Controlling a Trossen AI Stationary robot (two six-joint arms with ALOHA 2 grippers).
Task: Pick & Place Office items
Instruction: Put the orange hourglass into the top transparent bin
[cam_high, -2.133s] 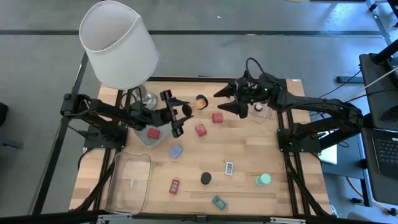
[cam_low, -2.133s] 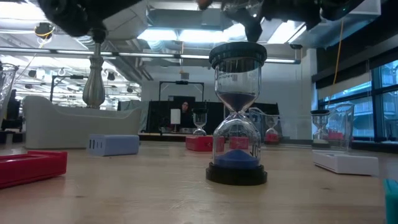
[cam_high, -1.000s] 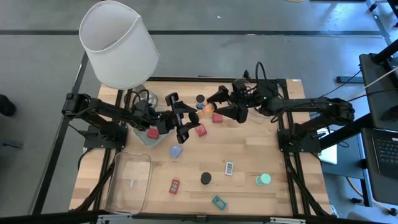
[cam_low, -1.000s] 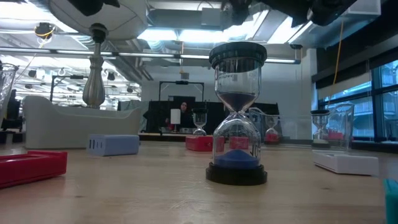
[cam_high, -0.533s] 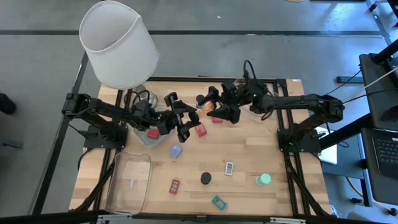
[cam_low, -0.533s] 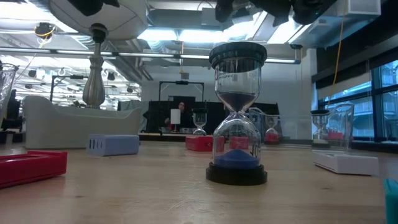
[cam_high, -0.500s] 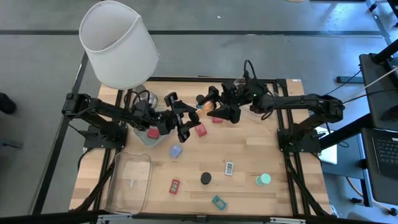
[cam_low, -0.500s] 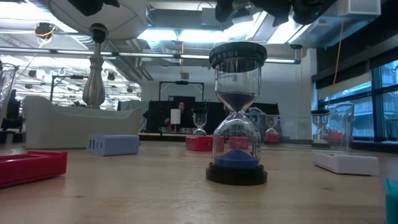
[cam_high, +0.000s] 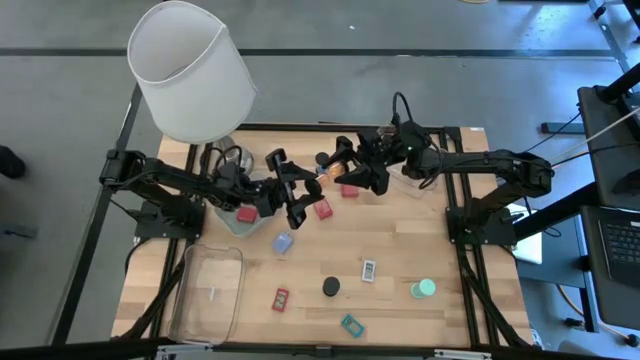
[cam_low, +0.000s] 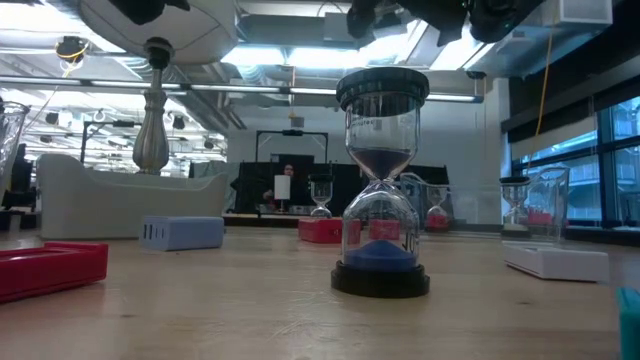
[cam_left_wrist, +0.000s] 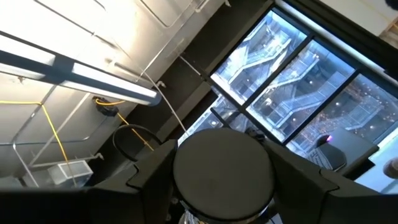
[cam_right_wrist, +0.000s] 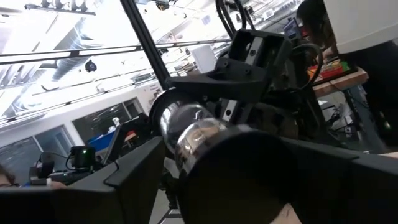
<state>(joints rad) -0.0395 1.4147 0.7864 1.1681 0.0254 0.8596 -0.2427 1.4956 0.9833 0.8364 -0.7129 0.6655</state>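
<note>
Jaws, left gripper (cam_high: 291, 186): closed on the dark end cap of the orange hourglass (cam_high: 323, 171), as half a second ago.
Jaws, right gripper (cam_high: 352, 170): set about the hourglass's other end; whether it is gripped cannot be told.
Change: the right gripper is found further toward picture left than a second ago.
Hourglass place: held off the table (cam_high: 420, 240), upper centre of the high view.
Unchanged: blue hourglass (cam_low: 381, 190), seen upright at the low view's centre.

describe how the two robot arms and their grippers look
Both arms are black, slim and jointed, mounted on black frames at the table's sides. The left gripper and right gripper each have two angular black fingers. A black cable loops over the right arm's wrist.
</note>
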